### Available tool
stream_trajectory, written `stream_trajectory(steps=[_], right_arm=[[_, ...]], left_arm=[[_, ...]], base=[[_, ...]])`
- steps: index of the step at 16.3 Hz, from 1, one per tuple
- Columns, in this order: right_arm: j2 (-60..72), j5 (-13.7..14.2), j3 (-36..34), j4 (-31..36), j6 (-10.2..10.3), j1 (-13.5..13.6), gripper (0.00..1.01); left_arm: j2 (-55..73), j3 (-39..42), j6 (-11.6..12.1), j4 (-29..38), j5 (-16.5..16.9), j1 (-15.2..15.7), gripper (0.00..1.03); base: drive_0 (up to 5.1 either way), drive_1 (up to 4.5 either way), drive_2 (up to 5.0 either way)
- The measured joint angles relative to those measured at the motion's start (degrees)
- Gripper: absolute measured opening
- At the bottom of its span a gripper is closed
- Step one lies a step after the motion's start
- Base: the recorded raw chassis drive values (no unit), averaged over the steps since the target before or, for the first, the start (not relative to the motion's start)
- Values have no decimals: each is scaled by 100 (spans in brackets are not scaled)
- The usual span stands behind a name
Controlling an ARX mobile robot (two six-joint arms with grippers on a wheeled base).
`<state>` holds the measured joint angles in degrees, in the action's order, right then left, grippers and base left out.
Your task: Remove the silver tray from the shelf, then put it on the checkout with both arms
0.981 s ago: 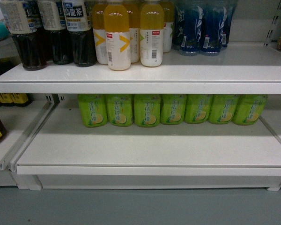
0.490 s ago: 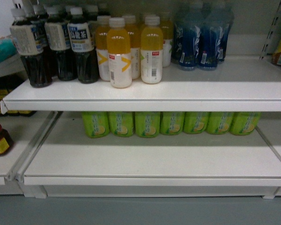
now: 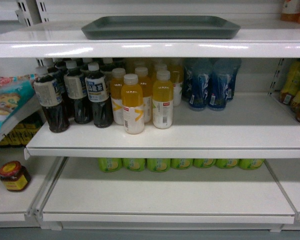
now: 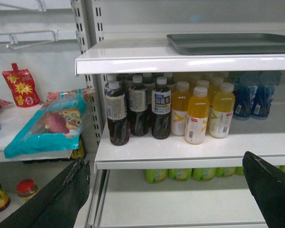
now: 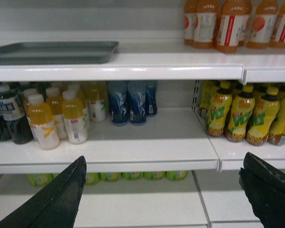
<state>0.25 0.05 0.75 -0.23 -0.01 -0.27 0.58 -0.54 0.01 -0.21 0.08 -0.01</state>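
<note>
Grey silver tray [image 4: 232, 43] on shelf [image 4: 147, 62], above both spread claws [image 4: 166, 190] [image 5: 164, 190]

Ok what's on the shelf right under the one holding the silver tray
Under the silver tray and its shelf stand dark tea bottles, yellow juice bottles and blue bottles. The upper shelf's lip hides the back-row caps.

Head cam: faces shelving straight on, slightly downward, mid distance; silver tray [image 3: 160, 27] on top shelf [image 3: 150, 49] near upper edge.
Left wrist cam: lower, left of centre, looks forward past own fingers [image 4: 61, 199].
Right wrist cam: right of centre, same heading.
All three share tray, yellow bottles [image 3: 145, 100], blue bottles [image 5: 130, 100].
</note>
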Motion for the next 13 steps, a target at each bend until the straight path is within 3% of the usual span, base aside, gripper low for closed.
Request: stream_trajectory(steps=[13], right_arm=[[0, -7, -2, 4, -2, 0, 98]], left_arm=[[0, 0, 2, 2, -9, 0, 98]], base=[[0, 0, 0]])
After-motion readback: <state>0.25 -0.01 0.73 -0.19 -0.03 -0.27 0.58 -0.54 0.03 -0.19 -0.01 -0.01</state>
